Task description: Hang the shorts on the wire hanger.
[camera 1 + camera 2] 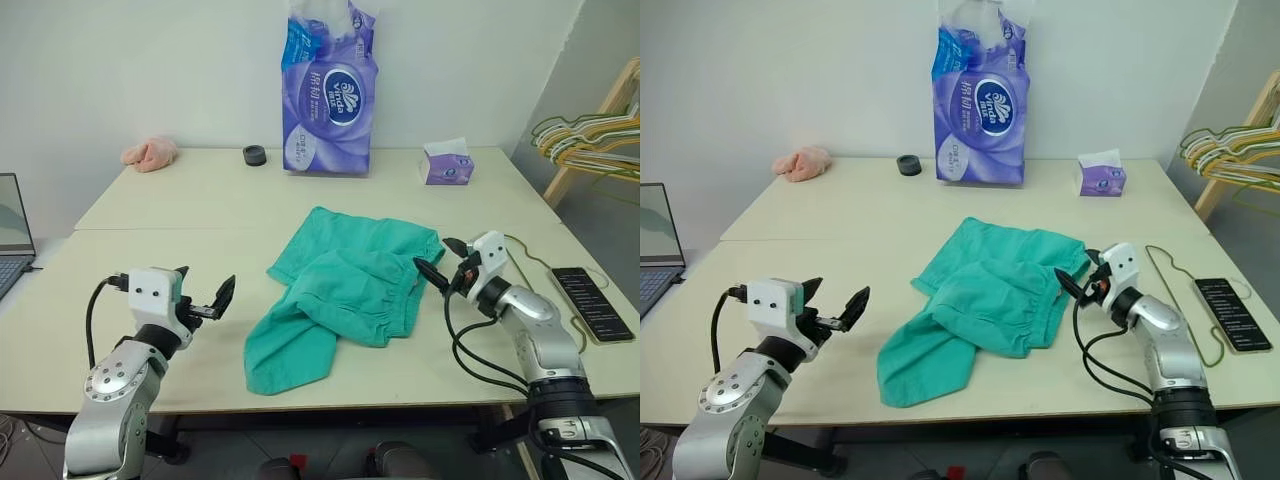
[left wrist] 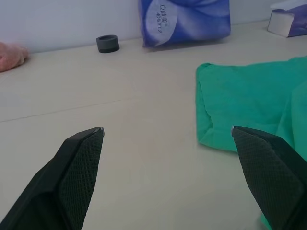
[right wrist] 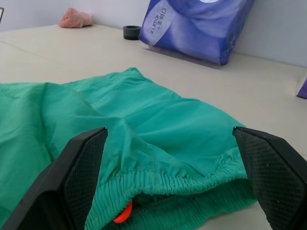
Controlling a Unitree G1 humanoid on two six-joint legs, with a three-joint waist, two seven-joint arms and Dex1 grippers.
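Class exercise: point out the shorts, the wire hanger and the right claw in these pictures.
the shorts (image 1: pixel 350 285), left eye view, middle of the teal cloth.
the wire hanger (image 1: pixel 1180 278), right eye view, its thin wire side lying on the table.
right claw (image 1: pixel 440 262), left eye view, midway between its open fingertips.

Bright, even light – soft shadows, no glare – wrist views slightly soft.
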